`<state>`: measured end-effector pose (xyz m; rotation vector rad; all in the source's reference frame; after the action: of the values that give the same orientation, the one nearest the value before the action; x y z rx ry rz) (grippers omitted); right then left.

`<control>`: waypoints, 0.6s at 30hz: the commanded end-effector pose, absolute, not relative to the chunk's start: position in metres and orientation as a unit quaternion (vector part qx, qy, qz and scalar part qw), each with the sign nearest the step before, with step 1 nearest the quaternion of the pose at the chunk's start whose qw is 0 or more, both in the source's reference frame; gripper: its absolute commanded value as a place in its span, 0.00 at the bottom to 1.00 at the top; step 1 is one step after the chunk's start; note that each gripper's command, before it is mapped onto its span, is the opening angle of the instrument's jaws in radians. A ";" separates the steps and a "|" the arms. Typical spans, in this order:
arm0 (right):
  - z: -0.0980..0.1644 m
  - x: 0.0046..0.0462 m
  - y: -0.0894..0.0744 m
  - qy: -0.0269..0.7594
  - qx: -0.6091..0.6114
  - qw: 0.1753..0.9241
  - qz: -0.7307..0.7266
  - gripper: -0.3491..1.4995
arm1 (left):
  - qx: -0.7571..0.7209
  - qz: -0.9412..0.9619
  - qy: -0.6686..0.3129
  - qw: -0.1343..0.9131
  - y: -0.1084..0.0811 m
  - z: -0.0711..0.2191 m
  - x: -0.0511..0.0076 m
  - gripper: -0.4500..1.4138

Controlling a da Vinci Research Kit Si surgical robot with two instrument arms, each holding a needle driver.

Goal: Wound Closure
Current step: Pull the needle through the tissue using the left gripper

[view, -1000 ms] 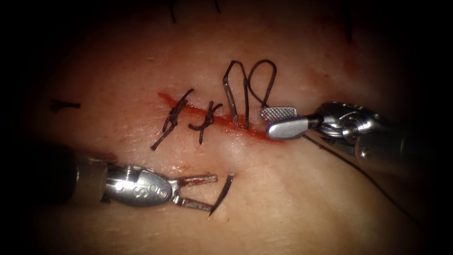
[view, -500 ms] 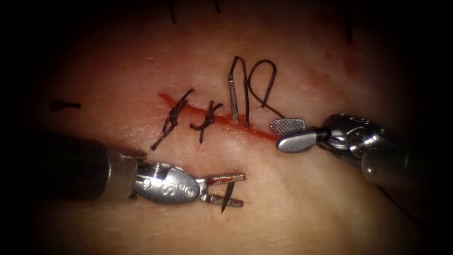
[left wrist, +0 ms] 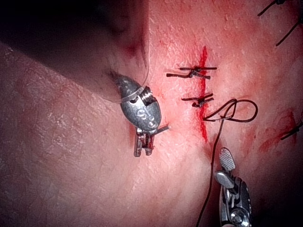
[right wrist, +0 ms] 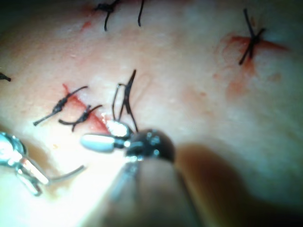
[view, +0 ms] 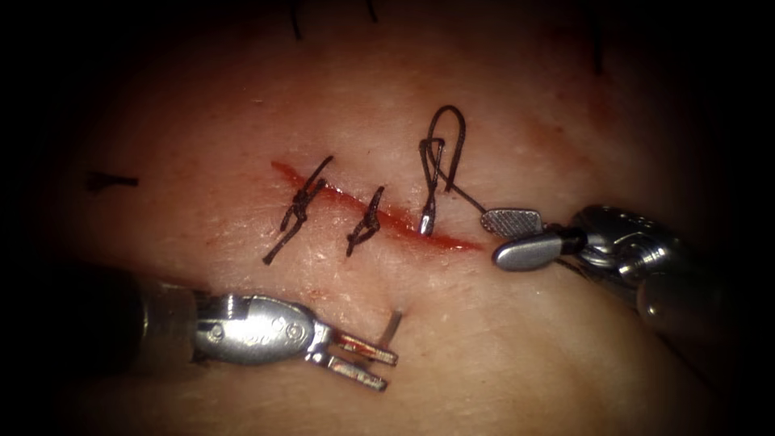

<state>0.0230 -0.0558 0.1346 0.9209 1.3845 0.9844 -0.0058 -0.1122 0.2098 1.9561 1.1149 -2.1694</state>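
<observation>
While left pincer (view: 378,365) grips needle (view: 391,325) piercing tissue (view: 500,355), right pincer (view: 517,236) gapes empty near thread (view: 446,149).

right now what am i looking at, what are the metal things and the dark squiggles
A surgical practice robot closes a red cut in pale pork tissue. One picture looks down from an endoscope; two look along each arm's shaft. The left arm's metal tool grips a curved steel needle below the cut; whether it is in the tissue is unclear. The right arm's tool is open, holding nothing, beside a dark thread loop. Two knotted dark stitches cross the cut.
</observation>
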 end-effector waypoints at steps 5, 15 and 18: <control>0.136 0.0237 -0.056 0.601 0.377 0.577 0.405 0.89 | 0.630 -0.664 0.402 0.012 -0.113 0.206 -0.0061 0.00; 0.136 0.0239 -0.058 0.608 0.342 0.616 0.366 0.90 | 0.642 -0.692 0.329 -0.017 -0.108 0.200 -0.0028 0.00; 0.136 0.0241 -0.058 0.612 0.334 0.620 0.359 0.90 | 0.640 -0.720 0.268 -0.021 -0.105 0.198 -0.0018 0.00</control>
<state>0.0234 -0.0575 0.1356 0.7634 1.4066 0.8241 -0.0011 -0.1041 0.1972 2.0436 0.8163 -2.3164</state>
